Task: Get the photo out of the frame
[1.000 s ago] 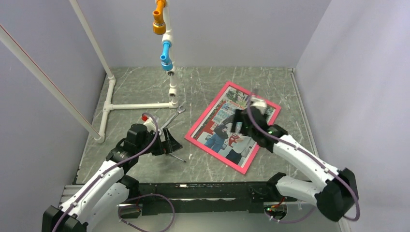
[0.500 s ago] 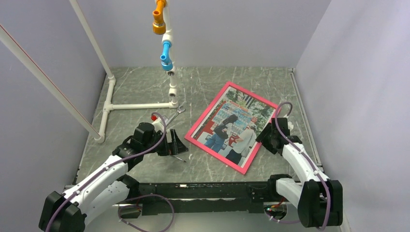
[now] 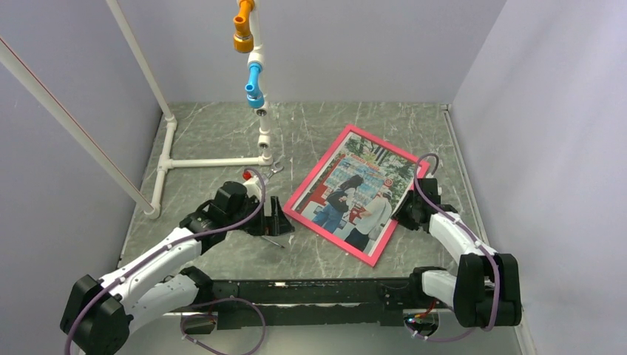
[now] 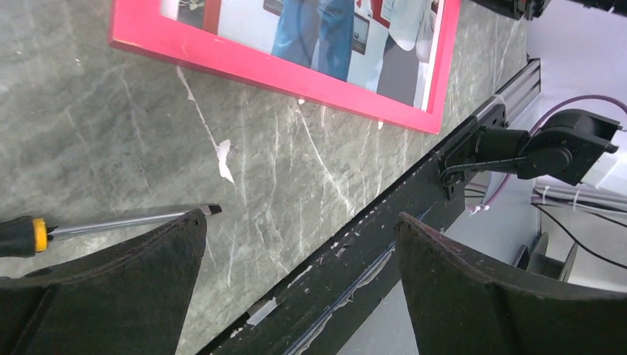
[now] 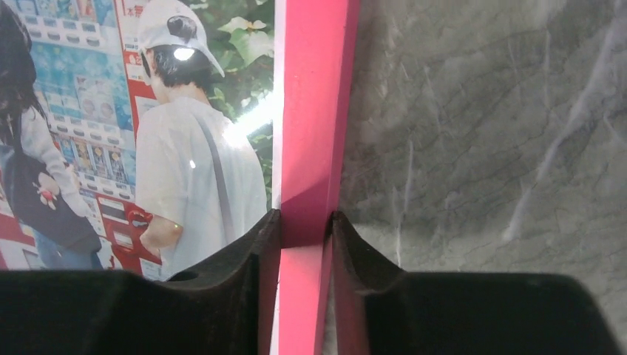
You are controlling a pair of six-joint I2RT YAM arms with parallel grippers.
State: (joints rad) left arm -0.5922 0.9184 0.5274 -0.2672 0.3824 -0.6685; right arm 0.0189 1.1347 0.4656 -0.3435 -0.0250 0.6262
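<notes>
The pink-red frame (image 3: 328, 237) lies flat and slanted on the marble table, with the photo (image 3: 353, 194) of two people inside it, face up. My right gripper (image 3: 405, 214) sits low at the frame's right-hand long edge. In the right wrist view its fingers (image 5: 304, 218) pinch the pink border (image 5: 310, 111), one on the photo (image 5: 185, 148) side and one on the table side. My left gripper (image 3: 277, 220) hovers just left of the frame's near-left corner. It stands wide open (image 4: 301, 217) with nothing between its fingers, and the frame (image 4: 281, 70) lies ahead of it.
A screwdriver (image 4: 111, 222) lies on the table under the left fingers. A wrench (image 3: 268, 176) rests near the white pipe structure (image 3: 214, 160) at the back left, whose upright carries orange and blue fittings (image 3: 253, 78). The black front rail (image 4: 414, 192) borders the table.
The right arm has pulled back from over the photo to the frame's right edge, and its jaws have narrowed onto the border. The left arm has crept right toward the frame.
</notes>
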